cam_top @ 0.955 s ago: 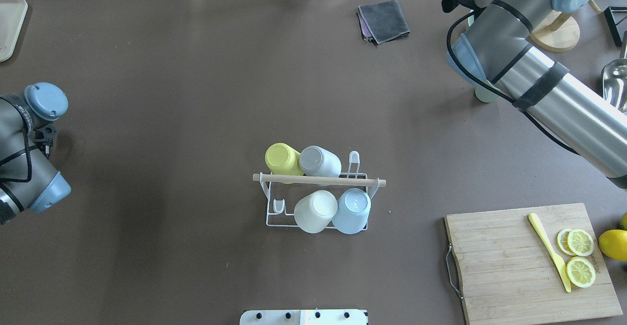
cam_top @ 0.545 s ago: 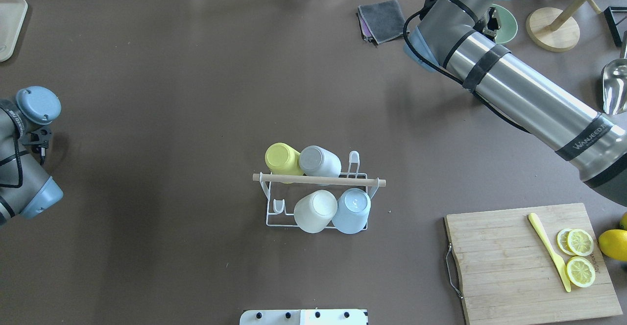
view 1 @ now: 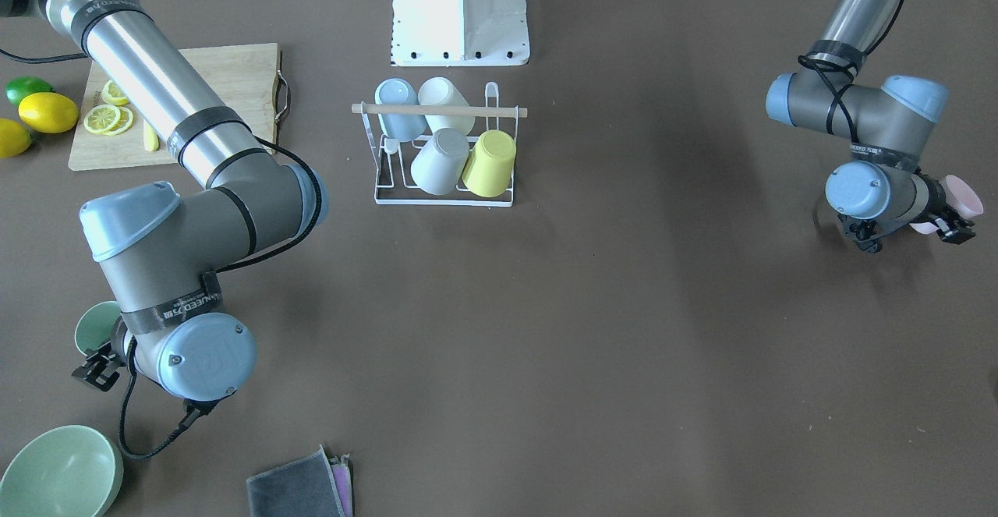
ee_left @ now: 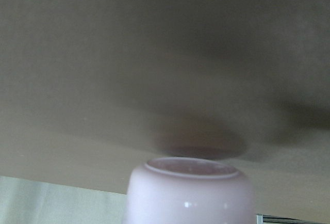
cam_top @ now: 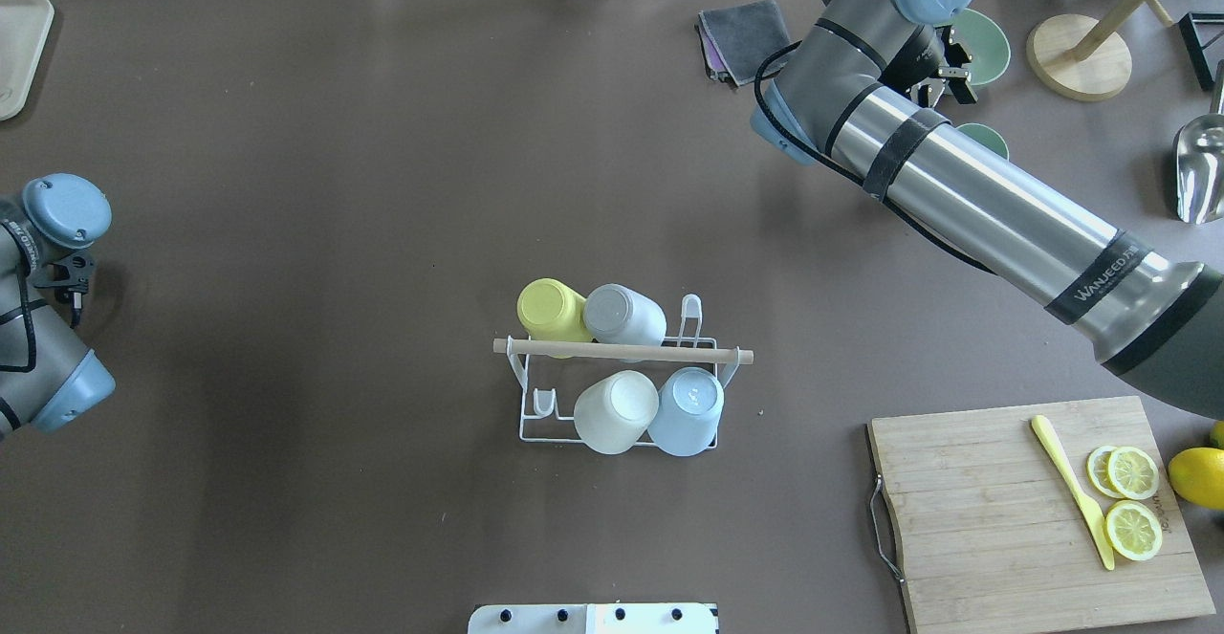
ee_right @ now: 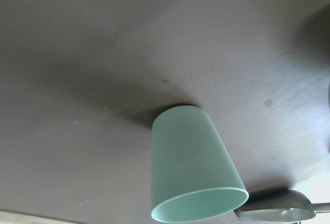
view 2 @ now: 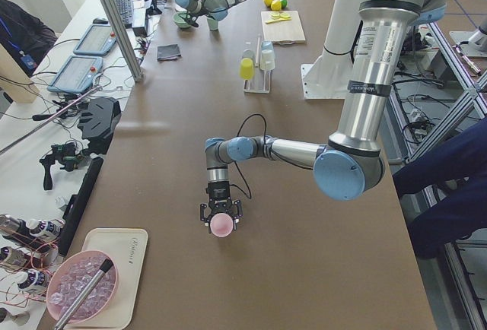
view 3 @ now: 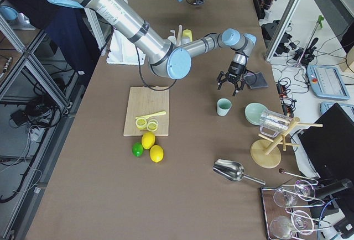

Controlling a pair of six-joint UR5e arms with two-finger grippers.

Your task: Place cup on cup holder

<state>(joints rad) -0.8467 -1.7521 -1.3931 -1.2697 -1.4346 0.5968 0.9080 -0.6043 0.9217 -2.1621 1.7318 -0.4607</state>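
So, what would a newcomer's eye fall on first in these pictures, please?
Probably the rack in the middle, carrying a yellow cup, a grey cup, a white cup and a blue cup. Then the pink cup between the left gripper's open fingers far out on the robot's left, and the right gripper hanging near a green cup on its far right.

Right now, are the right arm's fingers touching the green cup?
Apart. The exterior right view shows the right gripper, fingers spread, with a gap before the green cup; the right wrist view shows it standing free.
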